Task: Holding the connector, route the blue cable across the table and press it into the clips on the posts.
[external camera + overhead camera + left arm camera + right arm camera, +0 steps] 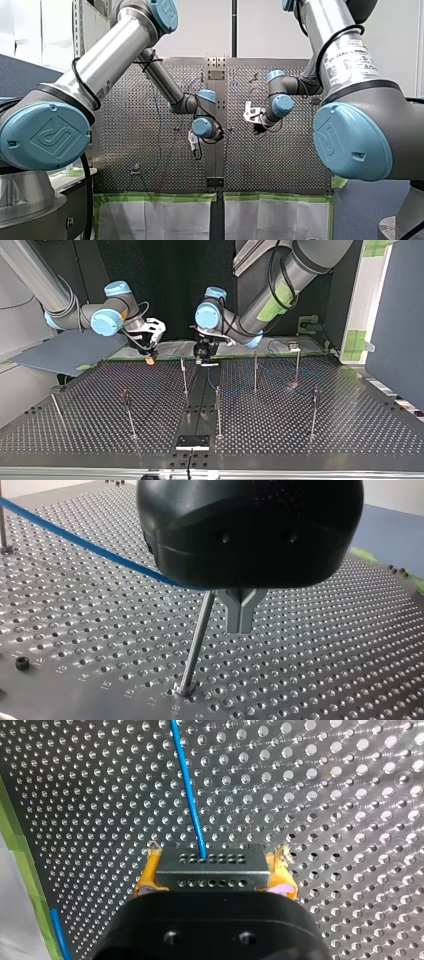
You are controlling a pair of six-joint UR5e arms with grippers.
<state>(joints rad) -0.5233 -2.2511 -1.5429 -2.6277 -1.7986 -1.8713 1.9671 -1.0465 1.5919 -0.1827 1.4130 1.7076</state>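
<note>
In the right wrist view my right gripper (215, 857) has its yellow pads shut on a grey metal connector (210, 867) with rows of small holes. The blue cable (192, 805) leaves it and runs away over the perforated plate. In the left wrist view my left gripper (240, 625) has its metal fingers shut. The blue cable (90, 547) comes in taut to the top of a thin post (195, 645) beside the fingers, then is hidden behind the gripper body. In the top view my right gripper (150, 359) and my left gripper (204, 360) hang close together near the far edge.
Several thin posts stand on the table, among them post (184, 375), post (255, 371) and post (218, 412). Slack blue cable (240, 390) loops among them. A black plate (192, 441) lies at the near edge, and a small black nut (21, 663) lies on the table.
</note>
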